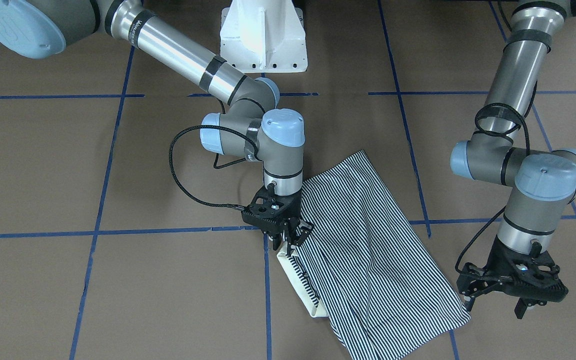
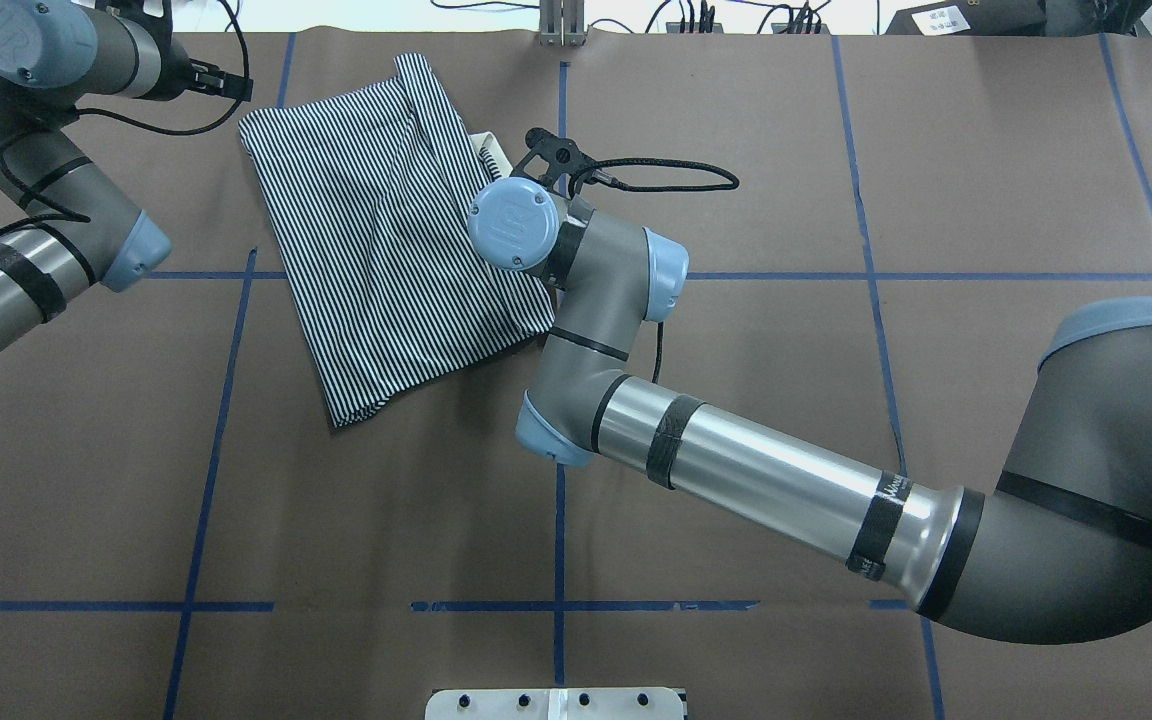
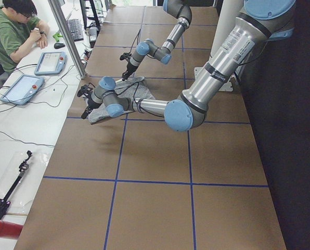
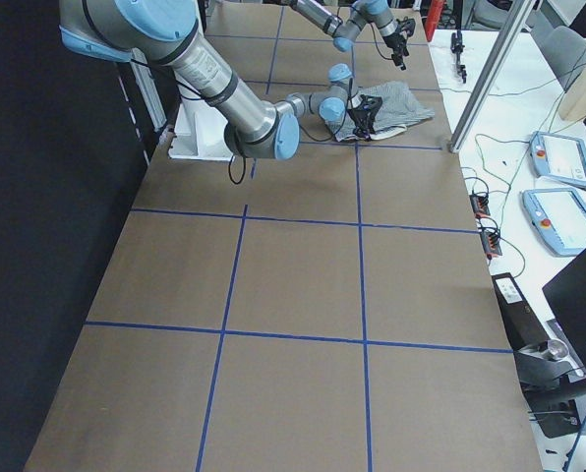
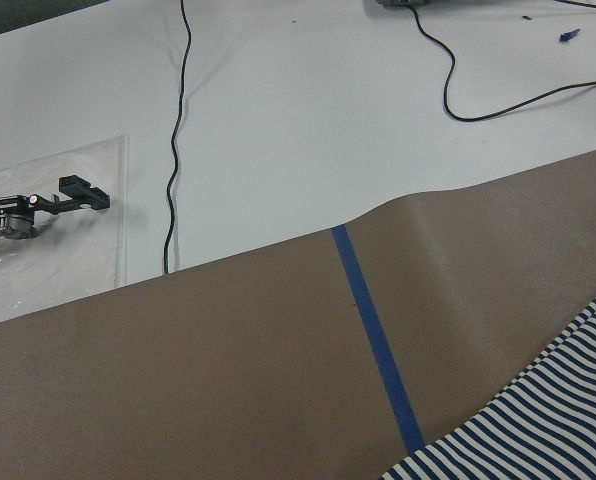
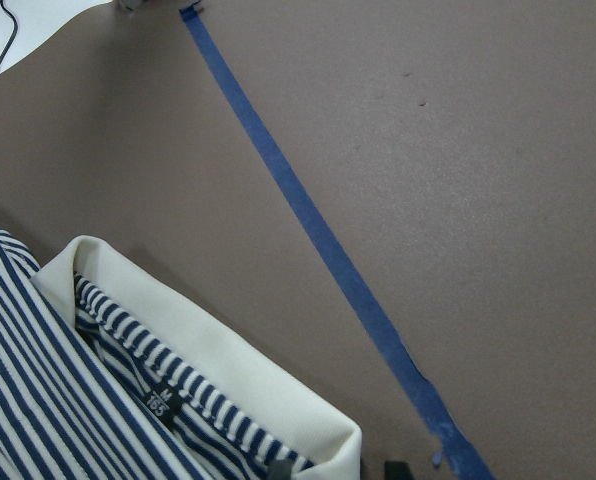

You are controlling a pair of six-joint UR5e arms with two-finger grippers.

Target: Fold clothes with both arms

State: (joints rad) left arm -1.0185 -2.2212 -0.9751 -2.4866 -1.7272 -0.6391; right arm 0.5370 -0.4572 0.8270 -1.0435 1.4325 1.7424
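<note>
At polo shirt (image 1: pixel 368 250) collar (image 1: pixel 300 287), right pincer (image 1: pixel 290 240) tips obscured; grip unclear.

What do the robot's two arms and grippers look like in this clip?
Both the left arm and right arm are silver-grey tubes with grey joints, light blue round caps and black bands. A black cable loops beside each wrist. The left gripper and right gripper are black open frames with two fingers each.

I see the striped shirt (image 6: pixel 38 390) down in the bottom corner, with its cream collar (image 6: pixel 228 372) on the brown table (image 6: pixel 498 150). A tiny dark tag (image 6: pixel 158 403) sits inside the collar, and a blue tape line (image 6: pixel 308 215) runs slanting beside it.
</note>
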